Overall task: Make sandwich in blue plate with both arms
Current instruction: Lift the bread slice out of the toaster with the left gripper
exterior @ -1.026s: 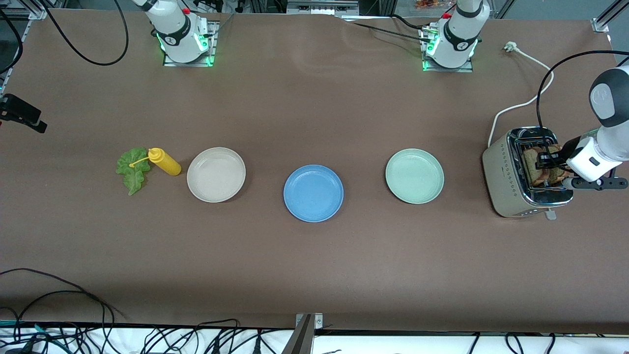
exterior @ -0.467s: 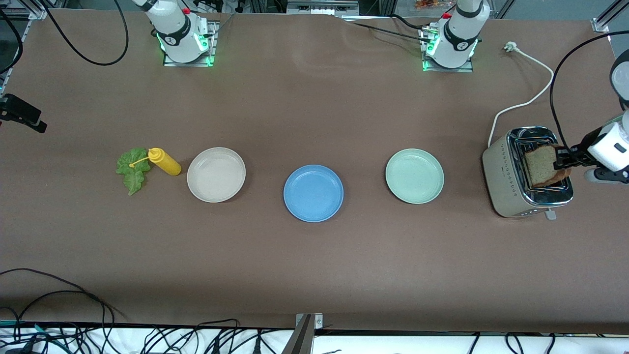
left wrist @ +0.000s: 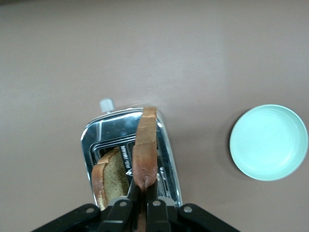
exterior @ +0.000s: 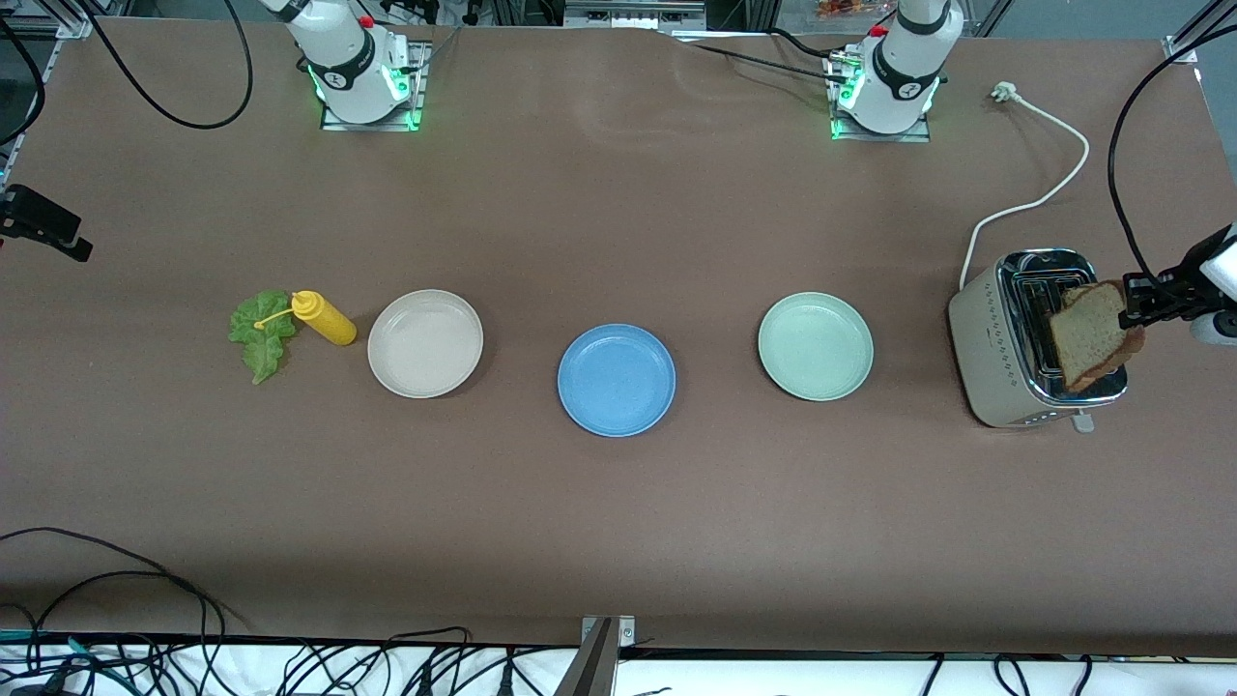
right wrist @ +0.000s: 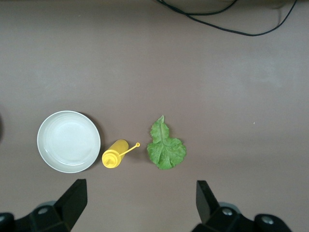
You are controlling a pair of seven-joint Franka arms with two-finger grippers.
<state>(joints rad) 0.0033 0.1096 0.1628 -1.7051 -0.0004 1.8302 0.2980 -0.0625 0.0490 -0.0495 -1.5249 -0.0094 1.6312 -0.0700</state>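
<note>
My left gripper is shut on a brown bread slice, which hangs on edge in the air just above the toaster. In the left wrist view the gripper pinches the crust of that slice, and a second slice stands in a toaster slot. The blue plate lies bare at mid-table. A green lettuce leaf lies flat toward the right arm's end. My right gripper hangs open and holds nothing, above the table by the lettuce leaf.
A pale green plate lies between the blue plate and the toaster. A beige plate and a yellow squeeze bottle on its side lie beside the lettuce. The toaster's white cable trails toward the left arm's base.
My left gripper has closed on the bread slice and lifted it up out of the toaster slot, drawing back toward the table's end. The right arm has not moved.
</note>
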